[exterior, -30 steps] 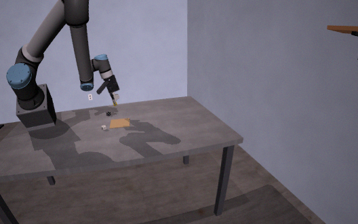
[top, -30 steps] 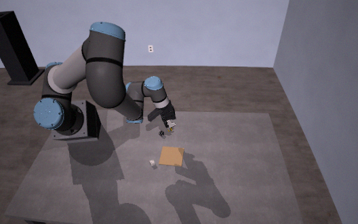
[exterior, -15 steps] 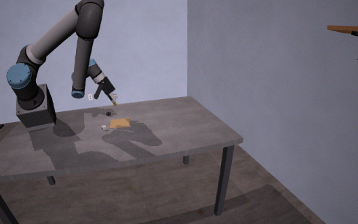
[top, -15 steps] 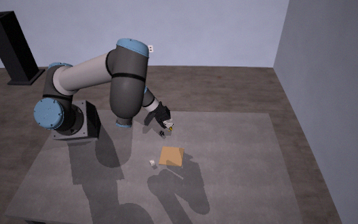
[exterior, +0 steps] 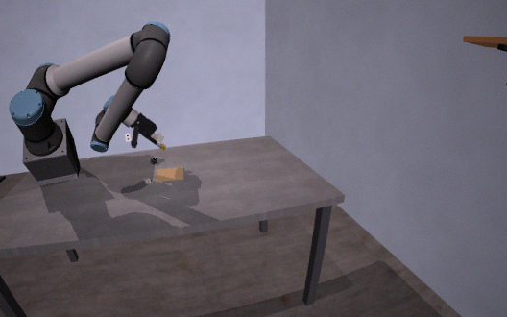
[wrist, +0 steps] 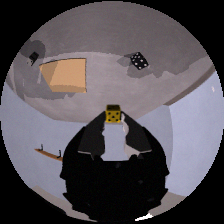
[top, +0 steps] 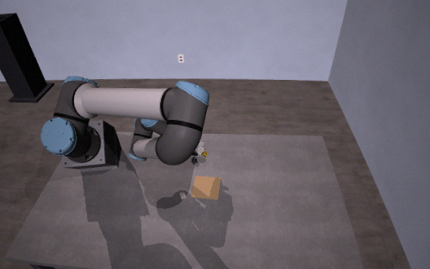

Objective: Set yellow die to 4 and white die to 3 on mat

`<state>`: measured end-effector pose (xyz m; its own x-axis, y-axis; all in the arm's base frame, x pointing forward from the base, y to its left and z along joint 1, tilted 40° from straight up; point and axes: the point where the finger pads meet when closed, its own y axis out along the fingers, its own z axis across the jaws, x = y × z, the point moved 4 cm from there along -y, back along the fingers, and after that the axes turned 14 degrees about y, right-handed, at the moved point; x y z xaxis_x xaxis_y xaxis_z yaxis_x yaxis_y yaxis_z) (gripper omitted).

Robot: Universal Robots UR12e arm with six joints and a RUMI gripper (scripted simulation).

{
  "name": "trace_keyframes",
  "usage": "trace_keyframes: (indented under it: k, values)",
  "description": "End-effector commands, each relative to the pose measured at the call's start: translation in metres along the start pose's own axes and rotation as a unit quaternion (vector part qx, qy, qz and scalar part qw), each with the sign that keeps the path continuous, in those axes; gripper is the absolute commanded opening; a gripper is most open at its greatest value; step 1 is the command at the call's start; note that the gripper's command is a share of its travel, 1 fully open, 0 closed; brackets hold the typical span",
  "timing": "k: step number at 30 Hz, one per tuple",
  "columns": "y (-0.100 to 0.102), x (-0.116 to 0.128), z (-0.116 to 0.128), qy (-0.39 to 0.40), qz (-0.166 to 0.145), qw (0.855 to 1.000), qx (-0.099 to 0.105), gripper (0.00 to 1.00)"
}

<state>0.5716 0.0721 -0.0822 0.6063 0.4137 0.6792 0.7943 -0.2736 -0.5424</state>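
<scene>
My gripper (wrist: 113,111) is shut on the yellow die (wrist: 113,114) and holds it in the air above the table, tilted. The die also shows in the top view (top: 204,153) and the exterior view (exterior: 162,146). The black die (wrist: 138,61) lies on the table beyond the fingers, off the mat; it also shows in the top view (top: 195,161) and the exterior view (exterior: 154,160). The orange mat (top: 206,187) lies on the table; it also shows in the exterior view (exterior: 169,174) and the wrist view (wrist: 63,75). The white die (top: 183,196) sits just left of the mat, in the arm's shadow.
The arm's base (top: 90,147) stands at the table's back left. The elbow (top: 182,122) hangs over the table and hides part of the gripper in the top view. A wall runs along the table's right side. A shelf (exterior: 497,43) hangs high on that wall.
</scene>
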Motion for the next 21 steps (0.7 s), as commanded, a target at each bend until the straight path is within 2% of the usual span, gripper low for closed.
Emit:
trace_keyframes:
  k: [1, 10, 21]
  values:
    - [0.0029, -0.0052, -0.0005, 0.001, -0.047, 0.999, 0.014, 0.06]
    - [0.0025, -0.0088, -0.0014, 0.000, -0.087, 0.996, 0.024, 0.06]
    - [0.0020, -0.0094, -0.0015, 0.000, -0.094, 0.995, 0.025, 0.06]
